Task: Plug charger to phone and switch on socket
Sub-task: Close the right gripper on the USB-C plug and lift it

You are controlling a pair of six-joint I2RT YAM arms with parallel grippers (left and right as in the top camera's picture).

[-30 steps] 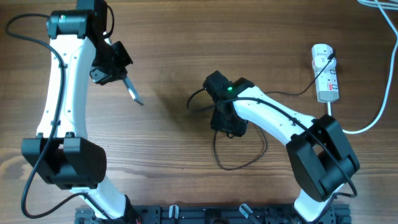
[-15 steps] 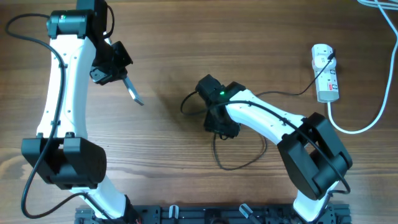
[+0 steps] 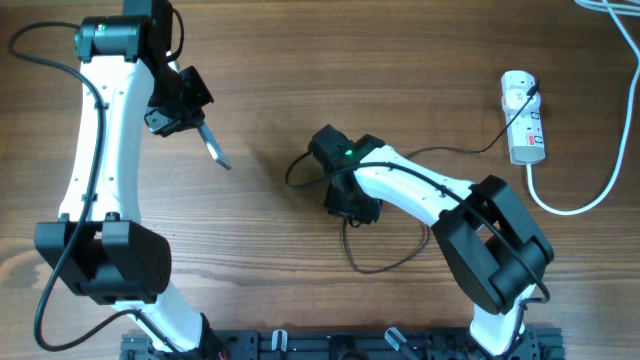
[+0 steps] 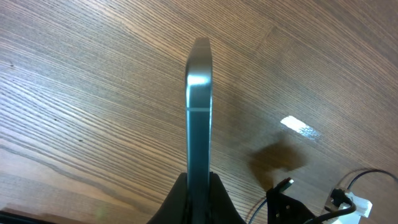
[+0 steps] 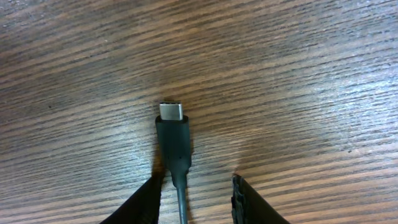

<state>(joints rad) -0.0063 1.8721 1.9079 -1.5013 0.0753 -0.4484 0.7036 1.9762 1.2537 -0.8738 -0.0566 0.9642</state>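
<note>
Counter (image 3: 300,60): brown wood grain is running across every view, and it is carrying the socket and the loose cable.
Left arm (image 3: 100,150): it is reaching up the left side of the overhead view and bending in toward the middle at its wrist.
Right arm (image 3: 430,190): it is stretching from the lower right toward the centre, with its wrist hanging over the counter well apart from the phone.
White cord (image 3: 600,190): it is curving away from the socket's near end, out to the right edge.
Socket (image 3: 524,118): it is lying at the far right with a black plug (image 3: 527,97) sitting in its far end.
Charger (image 3: 385,265): the thin black cable is looping on the counter below the right arm, and its plug tip (image 5: 173,134) is pointing forward from between the right fingers (image 5: 146,199), silver end outward.
Phone (image 4: 199,112): it is showing edge-on, silvery, rising from the left jaws above the counter.
Left jaws: they are clamping the phone around its middle.
Right jaws: the two fingers are showing a gap wider than the cable passing between them, so I cannot tell whether they are pinching it.
</note>
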